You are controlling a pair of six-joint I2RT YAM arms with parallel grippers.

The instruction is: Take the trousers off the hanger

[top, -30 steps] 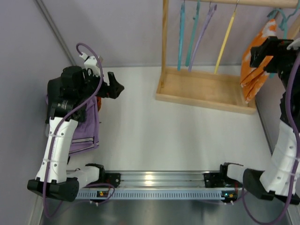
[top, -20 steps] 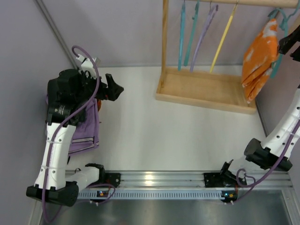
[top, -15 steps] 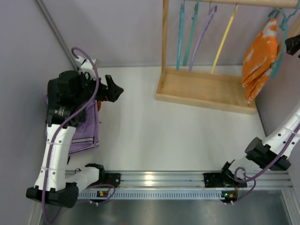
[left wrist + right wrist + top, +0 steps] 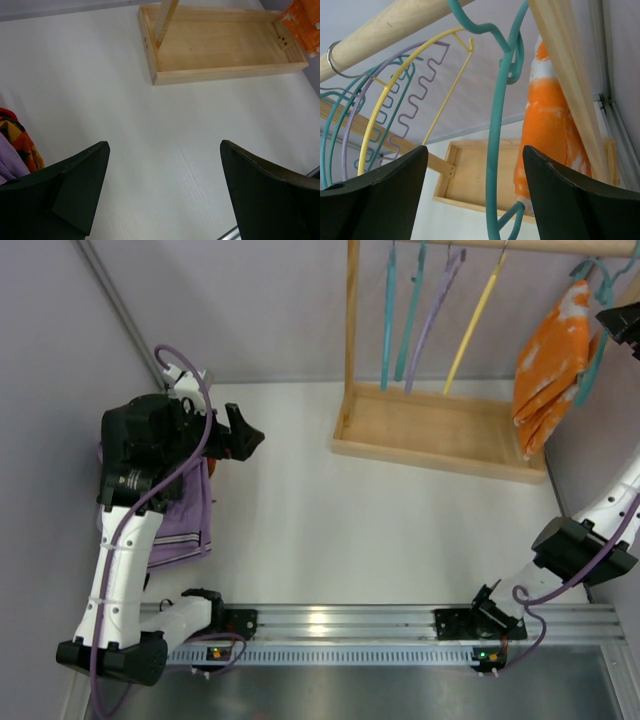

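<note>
The orange trousers [image 4: 548,362] with white blotches hang folded over the teal hanger [image 4: 597,335] at the right end of the wooden rail. In the right wrist view the trousers [image 4: 547,135] hang to the right of the hanger's teal arm [image 4: 496,145], whose hook sits on the rail. My right gripper [image 4: 475,150] is open, raised close to the hanger, with the teal arm between its jaws' line of sight; in the top view it [image 4: 622,322] is at the right edge. My left gripper [image 4: 164,145] is open and empty above the white table, far left [image 4: 243,436].
A wooden rack with a tray base [image 4: 440,430] stands at the back right. Teal, purple and yellow hangers [image 4: 430,310] hang on its rail. A purple cloth [image 4: 180,515] and a patterned orange-red cloth [image 4: 17,140] lie under the left arm. A grey wall is close on the right.
My right arm has swung up and to the right, from in front of the trousers to beside the hanger's hook at the frame edge. The left arm has barely moved.
</note>
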